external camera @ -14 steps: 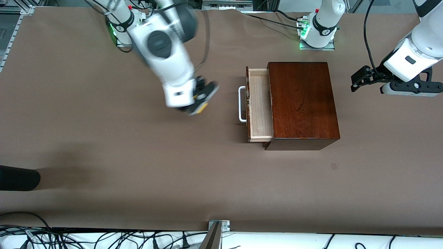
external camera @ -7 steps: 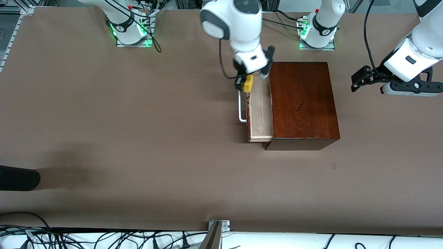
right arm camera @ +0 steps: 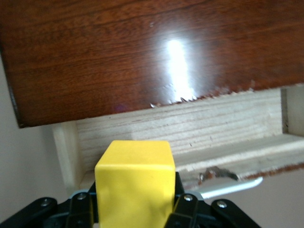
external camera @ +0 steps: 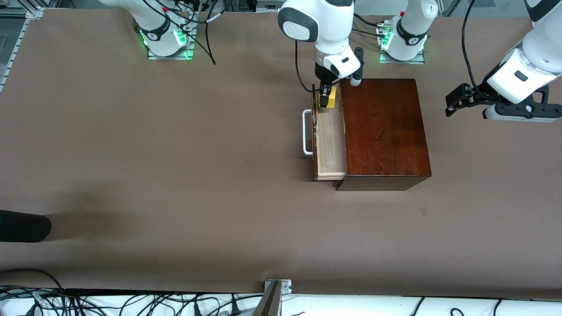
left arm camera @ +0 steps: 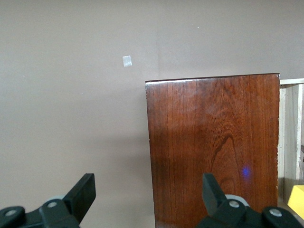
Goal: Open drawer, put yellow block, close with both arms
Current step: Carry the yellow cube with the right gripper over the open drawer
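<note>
The drawer (external camera: 330,145) stands pulled out of the dark mahogany box (external camera: 382,127), its white handle (external camera: 306,133) toward the right arm's end of the table. My right gripper (external camera: 326,98) is shut on the yellow block (external camera: 332,96) and holds it over the drawer's end nearest the robot bases. In the right wrist view the yellow block (right arm camera: 135,175) sits between the fingers, just above the pale tray (right arm camera: 199,126). My left gripper (external camera: 454,103) is open and empty and waits beside the box. Its wrist view shows the box top (left arm camera: 213,142).
A black rounded object (external camera: 22,226) lies at the table's edge at the right arm's end. A small pale mark (external camera: 423,210) is on the table nearer the front camera than the box. Cables run along the front edge (external camera: 131,303).
My right arm has swung with the yellow block from over the bare table to over the open drawer. The left arm has not moved.
</note>
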### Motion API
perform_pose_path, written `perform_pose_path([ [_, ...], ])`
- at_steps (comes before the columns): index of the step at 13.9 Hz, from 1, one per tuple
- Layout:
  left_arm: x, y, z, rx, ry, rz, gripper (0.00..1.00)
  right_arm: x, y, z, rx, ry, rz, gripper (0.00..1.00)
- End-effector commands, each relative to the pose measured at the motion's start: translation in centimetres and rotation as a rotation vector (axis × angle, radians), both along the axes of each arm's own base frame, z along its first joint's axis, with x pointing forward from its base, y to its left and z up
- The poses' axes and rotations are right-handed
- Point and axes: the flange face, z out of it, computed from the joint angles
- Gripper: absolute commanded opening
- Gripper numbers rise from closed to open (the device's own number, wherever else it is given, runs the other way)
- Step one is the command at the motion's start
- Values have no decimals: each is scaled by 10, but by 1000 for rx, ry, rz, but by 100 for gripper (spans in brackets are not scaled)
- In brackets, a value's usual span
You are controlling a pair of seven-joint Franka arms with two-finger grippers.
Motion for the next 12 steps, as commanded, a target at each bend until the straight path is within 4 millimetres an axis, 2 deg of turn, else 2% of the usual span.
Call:
perform_pose_path([
  [1, 1, 1, 7, 8, 1, -21, 100, 0, 9, -6, -24, -29, 97, 0],
  [4, 1, 0, 7, 8, 1, -23, 100, 1, 11, -29, -47, -17, 118, 0],
  [8, 1, 0, 7, 8, 1, -23, 100, 3, 13, -41, -42, -31, 139, 0],
  [12, 1, 1, 7, 9, 1, -23, 100, 8, 12, -62, -59, -23, 158, 0],
])
